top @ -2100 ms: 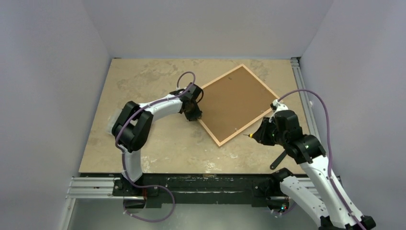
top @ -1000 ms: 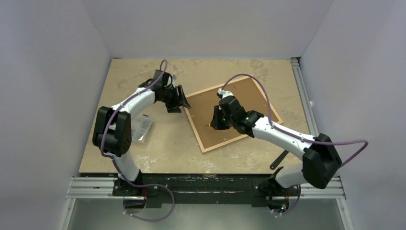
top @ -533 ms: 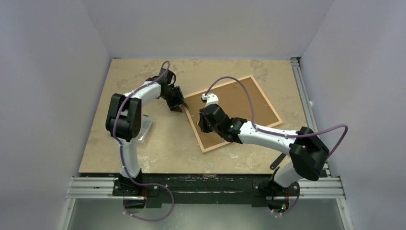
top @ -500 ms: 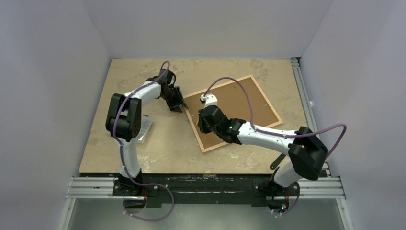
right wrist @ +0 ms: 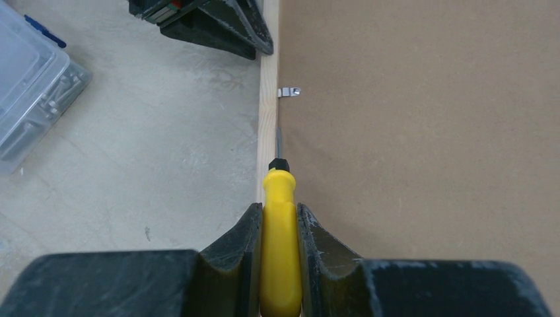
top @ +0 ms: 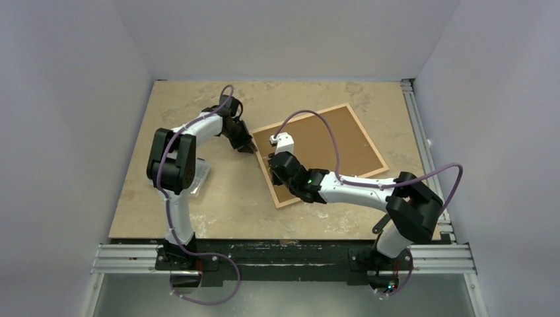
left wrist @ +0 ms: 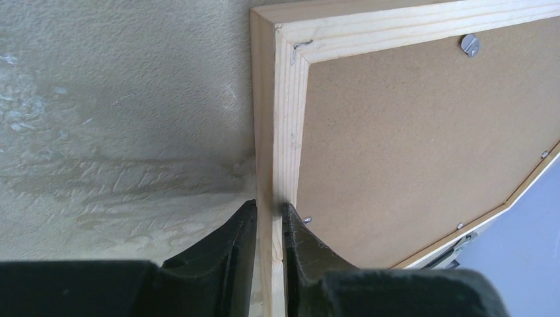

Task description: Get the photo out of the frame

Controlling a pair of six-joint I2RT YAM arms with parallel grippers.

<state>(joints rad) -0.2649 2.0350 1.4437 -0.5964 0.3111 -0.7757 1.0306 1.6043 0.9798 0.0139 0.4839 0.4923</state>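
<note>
The frame (left wrist: 285, 119) lies face down and skewed on the right half of the tabletop (top: 224, 205), with the brown backing board (top: 333, 142) up, so the photo is hidden underneath. On the frame's left rail, near the far corner, the left gripper (left wrist: 269, 212) has its fingers pinched narrow on the wood. The right gripper (right wrist: 280, 224) is clamped on a yellow-handled screwdriver (right wrist: 278, 181), whose tip lies along the rail-board seam just short of a small metal tab (right wrist: 288, 92). There's bare tabletop to the left and near side, apart from a clear parts box (right wrist: 30, 79). The frame's right corner sits close to the tabletop's right edge. From above, the right arm covers part of the near rail.
</note>
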